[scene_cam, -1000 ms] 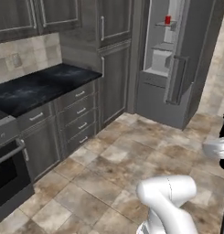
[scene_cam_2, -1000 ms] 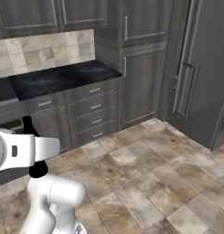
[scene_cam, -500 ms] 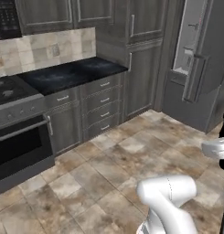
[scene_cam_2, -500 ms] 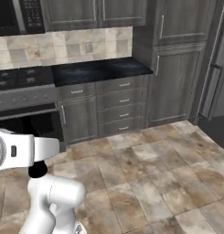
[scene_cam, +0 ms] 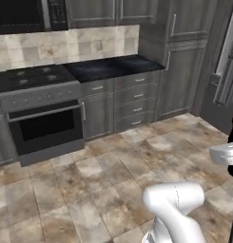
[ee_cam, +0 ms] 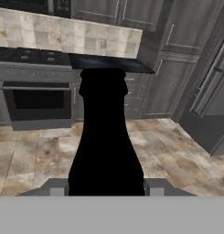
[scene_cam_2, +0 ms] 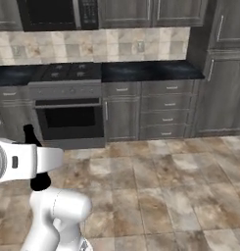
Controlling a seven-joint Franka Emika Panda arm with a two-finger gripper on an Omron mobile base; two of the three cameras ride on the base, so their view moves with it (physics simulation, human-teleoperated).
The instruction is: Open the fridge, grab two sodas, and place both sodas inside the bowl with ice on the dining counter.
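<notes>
Base had swung left: fridge (scene_cam: 226, 71) slid to the right edge, oven (scene_cam: 45, 124) came in. Jaws gripped the dark bottle (ee_cam: 105, 137). Likely carrying it toward the dining counter.

You are looking across a tiled kitchen floor (scene_cam: 113, 175) toward a run of dark grey cabinets. At left stands an oven (scene_cam: 44, 126) with a cooktop (scene_cam: 30, 78) above it and a microwave (scene_cam: 27, 14) overhead. A black countertop (scene_cam: 113, 66) extends to its right over drawers (scene_cam: 134, 102). A pale tiled backsplash (scene_cam: 65, 47) runs behind. At the right edge, what seems to be the fridge (scene_cam: 225, 80) is partly cut off. The arm (scene_cam: 177, 209) rises at lower right.
</notes>
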